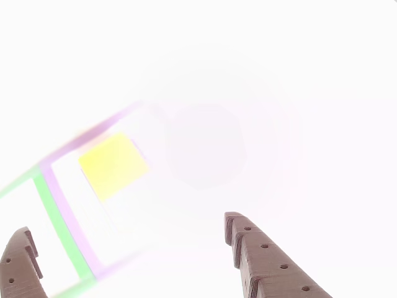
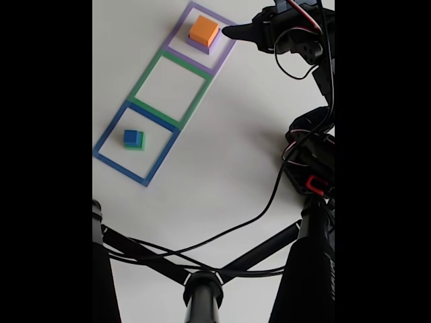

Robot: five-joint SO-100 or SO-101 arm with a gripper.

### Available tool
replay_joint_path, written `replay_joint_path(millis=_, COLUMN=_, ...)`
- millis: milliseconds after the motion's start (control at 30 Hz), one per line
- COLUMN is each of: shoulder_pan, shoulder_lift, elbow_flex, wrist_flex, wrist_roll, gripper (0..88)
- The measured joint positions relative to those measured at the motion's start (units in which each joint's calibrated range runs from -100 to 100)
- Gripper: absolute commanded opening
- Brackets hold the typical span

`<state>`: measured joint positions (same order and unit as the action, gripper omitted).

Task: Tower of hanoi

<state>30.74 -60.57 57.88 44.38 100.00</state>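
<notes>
Claw (image 1: 133,248) spread, empty, at 3 o'clock of orange block (image 2: 203,30) | we judge block light, rigid, smooth | we would grip opposite flat sides

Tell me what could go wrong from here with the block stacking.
The hand sits right beside the orange block stacked on a purple block; a sideways nudge could topple that stack out of the purple tape square. The other view is badly overexposed, so aiming the open fingers by it may misjudge the block's edges. The black cable trails across the table and could snag.
</notes>
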Motion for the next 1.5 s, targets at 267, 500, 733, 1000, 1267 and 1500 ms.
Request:
replay_joint_path(millis=267, shoulder_pan=-1.56, shoulder_lift=7.43, elbow_flex=20.02, wrist_flex=-33.79, wrist_roll=0.0, gripper=40.9)
replay_joint_path(millis=500, shoulder_pan=-1.56, shoulder_lift=21.19, elbow_flex=23.67, wrist_flex=-55.14, wrist_roll=0.0, gripper=42.1)
replay_joint_path(millis=733, shoulder_pan=-1.56, shoulder_lift=33.01, elbow_flex=24.8, wrist_flex=-69.98, wrist_roll=0.0, gripper=42.2)
replay_joint_path(millis=1000, shoulder_pan=-0.98, shoulder_lift=46.26, elbow_flex=24.19, wrist_flex=-82.83, wrist_roll=0.0, gripper=42.1)
replay_joint_path(millis=1267, shoulder_pan=-0.98, shoulder_lift=58.0, elbow_flex=20.54, wrist_flex=-91.65, wrist_roll=0.0, gripper=41.6)
replay_joint_path(millis=1500, shoulder_pan=-2.78, shoulder_lift=64.58, elbow_flex=17.93, wrist_flex=-96.39, wrist_roll=0.0, gripper=41.3)
